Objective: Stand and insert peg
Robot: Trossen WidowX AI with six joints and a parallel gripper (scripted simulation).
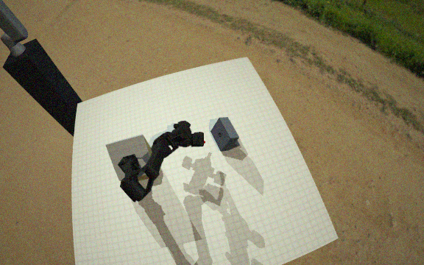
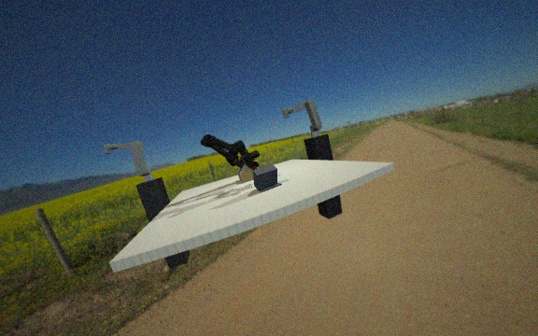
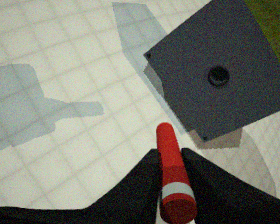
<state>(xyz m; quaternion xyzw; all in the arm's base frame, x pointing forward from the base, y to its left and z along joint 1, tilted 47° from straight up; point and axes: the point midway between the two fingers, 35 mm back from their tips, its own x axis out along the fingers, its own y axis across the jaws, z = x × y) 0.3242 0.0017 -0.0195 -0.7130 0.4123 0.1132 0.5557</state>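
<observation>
Wrist: one gripper (image 3: 172,185) clamps one peg (image 3: 172,175) near one panel (image 3: 220,70).

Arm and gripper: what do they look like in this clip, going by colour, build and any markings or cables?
The arm is matte black throughout, built of chunky, blocky links. The gripper has two broad black fingers that taper to points. No cables, labels or markings show at this resolution.
</observation>
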